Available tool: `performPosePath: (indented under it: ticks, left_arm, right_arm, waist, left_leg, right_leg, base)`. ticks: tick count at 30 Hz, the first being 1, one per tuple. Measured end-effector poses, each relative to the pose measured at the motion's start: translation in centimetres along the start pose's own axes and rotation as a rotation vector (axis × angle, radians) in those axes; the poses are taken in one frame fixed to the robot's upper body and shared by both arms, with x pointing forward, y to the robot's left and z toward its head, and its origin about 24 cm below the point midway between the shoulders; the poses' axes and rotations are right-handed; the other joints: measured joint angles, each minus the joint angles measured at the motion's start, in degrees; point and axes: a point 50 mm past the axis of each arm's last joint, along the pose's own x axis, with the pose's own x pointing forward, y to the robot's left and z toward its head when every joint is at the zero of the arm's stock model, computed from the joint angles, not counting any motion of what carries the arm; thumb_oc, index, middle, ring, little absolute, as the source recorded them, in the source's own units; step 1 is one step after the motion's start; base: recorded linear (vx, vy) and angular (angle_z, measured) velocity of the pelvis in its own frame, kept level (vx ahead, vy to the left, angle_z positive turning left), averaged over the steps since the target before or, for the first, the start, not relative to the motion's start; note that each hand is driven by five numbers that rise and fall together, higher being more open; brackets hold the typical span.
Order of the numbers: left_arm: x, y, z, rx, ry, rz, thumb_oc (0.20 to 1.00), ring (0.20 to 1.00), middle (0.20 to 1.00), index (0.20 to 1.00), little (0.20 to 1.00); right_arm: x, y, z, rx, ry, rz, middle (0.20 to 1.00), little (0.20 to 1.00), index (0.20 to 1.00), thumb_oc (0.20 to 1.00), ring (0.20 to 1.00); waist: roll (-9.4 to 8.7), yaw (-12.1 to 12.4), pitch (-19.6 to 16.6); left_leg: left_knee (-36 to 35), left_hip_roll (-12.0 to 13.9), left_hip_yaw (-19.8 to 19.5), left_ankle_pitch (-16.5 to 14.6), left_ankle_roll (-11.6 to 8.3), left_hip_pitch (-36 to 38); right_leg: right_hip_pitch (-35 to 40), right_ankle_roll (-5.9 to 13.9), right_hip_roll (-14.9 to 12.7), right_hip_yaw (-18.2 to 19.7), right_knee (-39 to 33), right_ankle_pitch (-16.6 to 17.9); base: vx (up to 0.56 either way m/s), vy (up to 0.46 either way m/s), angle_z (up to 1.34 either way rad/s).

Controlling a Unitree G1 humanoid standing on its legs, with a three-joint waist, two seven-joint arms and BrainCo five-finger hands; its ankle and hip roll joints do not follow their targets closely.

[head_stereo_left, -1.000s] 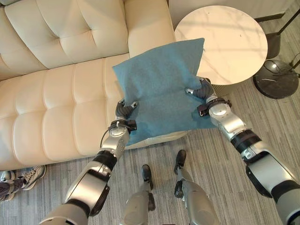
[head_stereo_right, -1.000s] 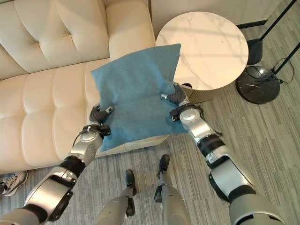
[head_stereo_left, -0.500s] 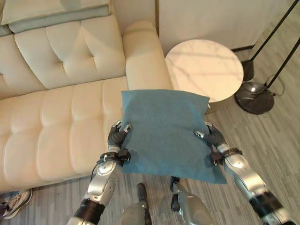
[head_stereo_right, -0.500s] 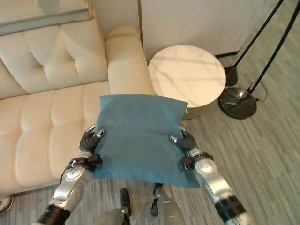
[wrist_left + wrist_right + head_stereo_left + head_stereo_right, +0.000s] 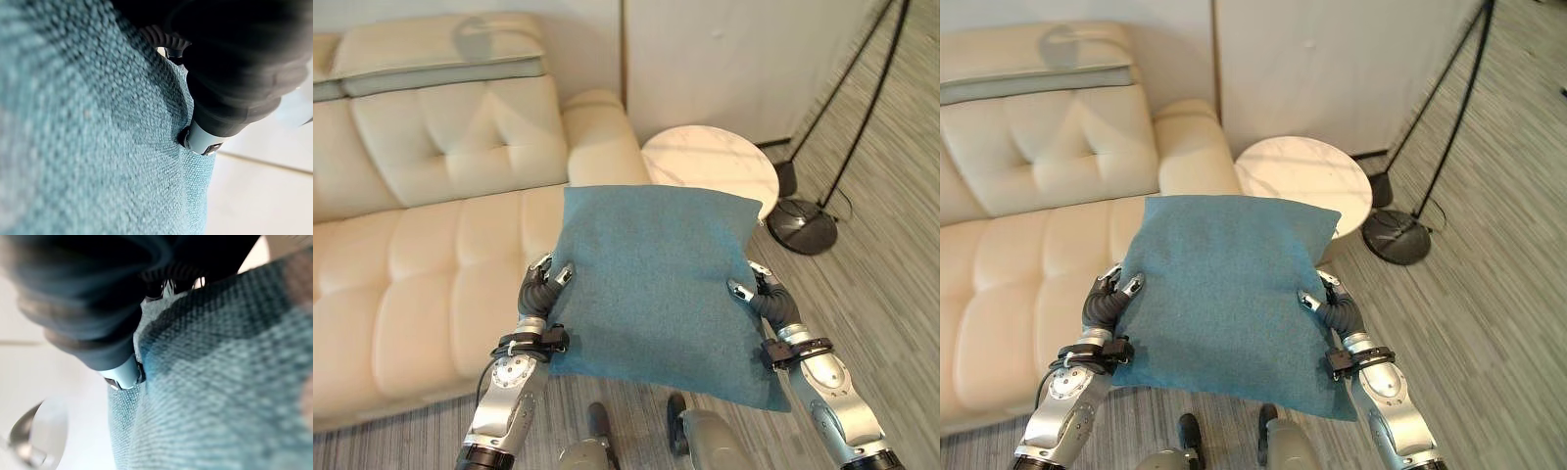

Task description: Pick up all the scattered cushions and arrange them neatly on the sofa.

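Holding the blue cushion (image 5: pixel 656 284) between them, your left hand (image 5: pixel 540 290) and right hand (image 5: pixel 766 302) each pinch a side edge with curled fingers. You have it lifted off the cream sofa (image 5: pixel 421 225), near the armrest, its far edge overlapping the round white tabletop (image 5: pixel 710 166) behind.

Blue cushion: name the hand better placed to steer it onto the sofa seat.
Left. Both hands grip the blue cushion at opposite edges, but the left hand is over the cream sofa, while the right hand hangs beside the round table.
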Motion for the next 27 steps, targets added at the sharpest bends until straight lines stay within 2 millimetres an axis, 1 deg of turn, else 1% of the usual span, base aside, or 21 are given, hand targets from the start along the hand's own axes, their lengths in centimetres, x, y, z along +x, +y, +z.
performPosePath:
  ticks: [1,2,3,4,5,6,7,9,10,11,12,13,14,15,16,17,18,19,22,25,27]
  left_arm:
    - [-0.1,0.2,0.1,0.009,-0.004,0.002,0.2,0.2,0.2,0.2,0.2]
    - [-0.1,0.5,0.3,0.018,-0.008,0.006,0.2,0.2,0.2,0.2,0.2]
    - [-0.1,0.6,0.4,0.016,-0.014,0.011,0.2,0.2,0.2,0.2,0.2]
    - [-0.4,0.4,0.1,0.003,-0.004,0.014,0.2,0.2,0.2,0.2,0.2]
    - [-0.5,0.4,0.2,0.0,-0.007,0.015,0.2,0.2,0.2,0.2,0.2]
    - [-0.7,0.4,0.1,-0.004,-0.003,0.017,0.2,0.2,0.2,0.2,0.2]
    - [-0.8,0.3,-0.2,-0.01,0.004,0.019,0.2,0.2,0.2,0.2,0.2]
    - [-0.9,-0.1,-0.5,-0.016,0.017,0.008,0.2,0.2,0.2,0.2,0.2]
    - [-1.0,-0.4,-0.7,-0.013,0.027,-0.009,0.2,0.2,0.2,0.2,0.2]
    - [-1.0,-0.5,-0.7,-0.013,0.029,-0.012,0.2,0.2,0.2,0.2,0.2]
    - [-0.9,-0.6,-0.8,-0.012,0.03,-0.017,0.2,0.2,0.2,0.2,0.2]
    - [-0.8,-0.6,-0.7,-0.011,0.028,-0.023,0.2,0.2,0.2,0.2,0.2]
    - [-0.8,-0.8,-0.7,-0.013,0.028,-0.028,0.2,0.2,0.2,0.2,0.2]
    - [-0.7,-1.2,-0.9,-0.02,0.034,-0.041,0.2,0.2,0.2,0.2,0.2]
    - [-0.1,-2.0,-0.9,-0.021,0.031,-0.072,0.2,0.2,0.2,0.2,0.2]
    - [0.3,-2.7,-0.8,-0.022,0.027,-0.098,0.2,0.2,0.2,0.2,0.2]
    - [0.4,-3.1,-0.8,-0.024,0.026,-0.114,0.2,0.2,0.2,0.2,0.2]
    - [0.4,-3.2,-0.5,-0.029,0.012,-0.119,0.2,0.2,0.2,0.2,0.2]
    - [0.1,-1.8,-0.5,-0.007,0.017,-0.078,0.2,0.2,0.2,0.2,0.2]
    - [-0.4,-0.6,-0.9,0.016,0.036,-0.045,0.2,0.2,0.2,0.2,0.2]
    - [-0.9,-0.2,-1.3,0.019,0.057,-0.031,0.2,0.2,0.2,0.2,0.2]
  right_arm:
    - [0.1,0.1,0.3,-0.001,-0.014,0.006,0.2,0.2,0.2,0.2,0.2]
    - [0.2,0.3,0.8,-0.001,-0.035,0.014,0.2,0.2,0.2,0.2,0.2]
    - [0.3,0.3,1.0,-0.003,-0.051,0.013,0.2,0.2,0.2,0.2,0.2]
    - [0.3,0.0,0.9,-0.004,-0.048,-0.005,0.2,0.2,0.2,0.2,0.2]
    - [0.3,-0.1,0.9,-0.004,-0.048,-0.013,0.2,0.2,0.2,0.2,0.2]
    - [0.4,-0.1,0.9,-0.002,-0.049,-0.019,0.2,0.2,0.2,0.2,0.2]
    - [0.4,-0.2,1.0,-0.011,-0.051,-0.02,0.2,0.2,0.2,0.2,0.2]
    - [0.3,-0.7,0.6,-0.027,-0.033,-0.04,0.2,0.2,0.2,0.2,0.2]
    - [0.2,-0.9,0.3,-0.023,-0.019,-0.061,0.2,0.2,0.2,0.2,0.2]
    - [0.2,-1.0,0.3,-0.023,-0.019,-0.067,0.2,0.2,0.2,0.2,0.2]
    - [0.2,-0.9,0.3,-0.018,-0.022,-0.068,0.2,0.2,0.2,0.2,0.2]
    - [0.1,-0.9,0.3,-0.016,-0.021,-0.069,0.2,0.2,0.2,0.2,0.2]
    - [0.1,-0.9,0.4,-0.017,-0.022,-0.069,0.2,0.2,0.2,0.2,0.2]
    - [-0.1,-1.3,0.4,-0.021,-0.018,-0.077,0.2,0.2,0.2,0.2,0.2]
    - [-0.4,-1.9,0.3,-0.006,-0.018,-0.109,0.2,0.2,0.2,0.2,0.2]
    - [-0.7,-2.1,0.2,0.009,-0.015,-0.134,0.2,0.2,0.2,0.2,0.2]
    - [-0.8,-2.3,0.1,0.02,-0.017,-0.15,0.2,0.2,0.2,0.2,0.2]
    - [-0.8,-2.3,0.2,0.038,-0.025,-0.156,0.2,0.2,0.2,0.2,0.2]
    - [-0.5,-1.5,0.1,0.056,-0.027,-0.125,0.2,0.2,0.2,0.2,0.2]
    - [-0.3,-0.5,-0.2,0.074,-0.019,-0.083,0.2,0.2,0.2,0.2,0.2]
    - [-0.2,-0.1,-0.4,0.086,-0.013,-0.074,0.2,0.2,0.2,0.2,0.2]
  waist:
    - [-0.04,0.5,0.0]
    - [-0.02,2.4,0.0]
    - [0.53,3.0,0.2]
    - [3.91,2.9,-0.4]
    - [4.73,3.7,-0.7]
    - [5.08,4.6,-0.7]
    - [5.27,4.8,-0.6]
    - [5.26,3.6,-0.6]
    - [3.99,3.1,-0.7]
    - [3.22,3.0,-0.7]
    - [2.16,1.7,-0.6]
    - [1.19,0.1,-0.6]
    - [1.09,-0.6,-0.6]
    - [2.14,-1.9,-0.9]
    - [2.84,-3.0,-0.7]
    - [2.8,-3.8,-0.7]
    - [2.81,-4.2,-0.7]
    - [3.75,-4.9,-1.1]
    - [4.07,-3.1,-1.3]
    - [3.95,-2.1,-1.4]
    - [3.75,-1.4,-1.4]
  left_leg:
    - [-0.4,-0.1,-0.9,0.3,0.22,-0.8]
    - [-1.2,-0.5,-1.2,2.2,-0.89,-1.5]
    - [-1.7,-0.2,-2.0,3.2,-1.58,-2.1]
    - [-2.8,1.4,-4.9,3.0,-2.79,-4.1]
    - [-2.9,1.9,-5.8,2.0,-3.99,-5.2]
    - [-2.4,2.2,-7.0,-0.9,-6.13,-6.7]
    - [-1.7,2.2,-7.9,-3.0,-7.23,-8.3]
    - [-1.3,1.6,-8.6,-5.1,-7.45,-10.3]
    - [1.8,-0.1,-8.2,-5.6,-6.93,-10.8]
    - [4.2,-1.1,-7.2,-6.6,-6.06,-11.0]
    - [9.2,-2.5,-6.0,-8.3,-5.37,-11.1]
    - [11.2,-3.2,-4.6,-9.2,-5.26,-9.1]
    - [10.6,-2.9,-3.8,-9.3,-5.15,-7.1]
    - [8.6,-1.8,-3.3,-6.6,-5.01,-3.6]
    - [4.9,-2.2,-3.3,-5.6,-3.46,-1.8]
    - [3.1,-3.3,-1.9,-3.9,-1.11,-1.5]
    - [1.7,-3.8,-0.1,-2.8,-1.09,-1.1]
    - [0.2,-3.9,1.9,-3.8,0.17,-0.8]
    - [-0.2,-4.5,1.7,-5.0,-0.82,-0.9]
    - [-0.1,-5.0,1.7,-4.8,-1.04,-0.8]
    - [-0.2,-5.4,1.8,-4.6,-0.8,-0.9]
  right_leg:
    - [1.3,-0.33,0.1,0.5,-1.1,-1.8]
    - [3.3,-2.19,0.3,0.4,-6.5,-4.7]
    - [5.2,-6.99,1.1,0.3,-10.4,-5.5]
    - [5.3,-8.31,4.0,-1.2,-13.9,-2.5]
    - [4.0,-9.48,5.1,-1.2,-13.7,-1.9]
    - [2.9,-10.98,5.8,-1.5,-14.1,-1.0]
    - [1.5,-12.24,5.7,-2.1,-14.2,1.5]
    - [0.8,-13.74,5.0,-4.4,-15.8,1.7]
    - [-0.2,-13.99,3.3,-5.4,-16.0,3.2]
    - [-0.6,-13.27,2.5,-5.3,-16.2,3.8]
    - [-0.6,-12.98,0.7,-6.6,-17.9,5.7]
    - [-0.4,-12.22,-0.8,-7.3,-19.5,6.8]
    - [-0.3,-11.91,-1.5,-7.8,-19.7,7.0]
    - [0.2,-11.27,-1.4,-9.3,-19.5,6.8]
    - [1.2,-10.28,-1.9,-12.0,-19.1,6.3]
    - [2.2,-9.93,-3.0,-14.1,-19.1,6.4]
    - [3.2,-9.51,-3.8,-16.2,-19.7,6.5]
    - [4.0,-8.32,-3.5,-17.7,-20.8,5.9]
    - [5.0,-7.51,-3.3,-17.0,-22.5,5.4]
    - [5.8,-7.45,-3.5,-16.3,-23.8,6.4]
    - [6.2,-6.57,-3.8,-16.4,-24.6,7.9]
  base:
    - [-0.29,-0.135,0.89]
    - [-0.35,-0.116,0.31]
    - [-0.35,-0.086,0.52]
    - [-0.4,-0.073,0.51]
    - [-0.48,-0.052,0.46]
    - [-0.5,-0.004,0.18]
    - [-0.47,0.045,0.38]
    - [-0.4,0.055,0.54]
    - [-0.29,0.022,0.32]
    - [-0.24,0.014,0.33]
    - [-0.14,0.021,0.48]
    - [-0.16,0.038,0.59]
    - [-0.11,0.054,0.67]
    - [-0.04,0.088,0.81]
    - [-0.03,0.118,1.26]
    - [0.0,0.15,1.29]
    - [0.01,0.137,1.35]
    - [0.04,0.129,0.89]
    - [0.06,0.121,0.39]
    - [0.05,0.132,0.08]
    - [0.03,0.159,0.03]
